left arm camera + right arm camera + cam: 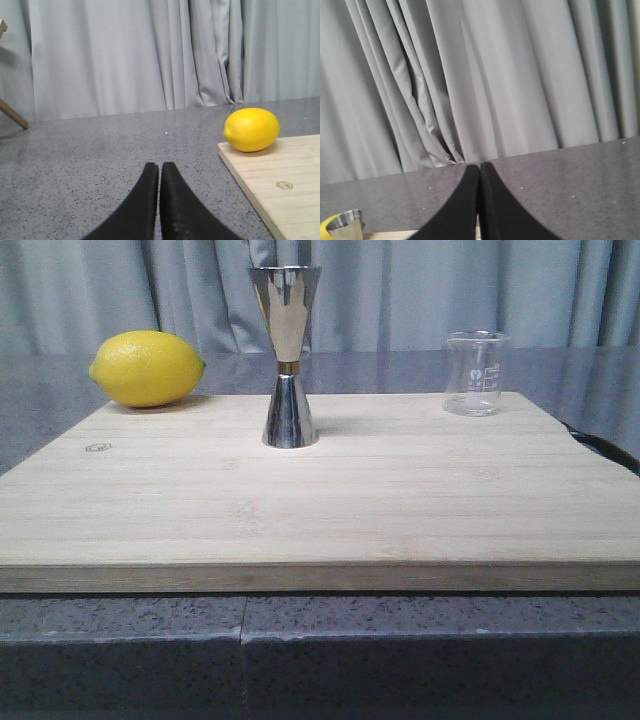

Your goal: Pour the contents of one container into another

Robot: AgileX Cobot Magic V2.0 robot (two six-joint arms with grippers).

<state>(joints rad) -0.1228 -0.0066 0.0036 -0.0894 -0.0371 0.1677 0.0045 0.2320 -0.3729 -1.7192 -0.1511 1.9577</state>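
A small clear glass beaker with white printed marks stands upright at the back right of the wooden board. A tall shiny steel jigger stands upright near the board's back middle; its rim shows in the right wrist view. My left gripper is shut and empty, over the grey counter to the left of the board. My right gripper is shut and empty too, over the counter off the board. Neither gripper shows in the front view.
A yellow lemon lies at the board's back left corner, also the lemon in the left wrist view. Grey curtains hang behind the counter. A dark utensil lies at the board's right edge.
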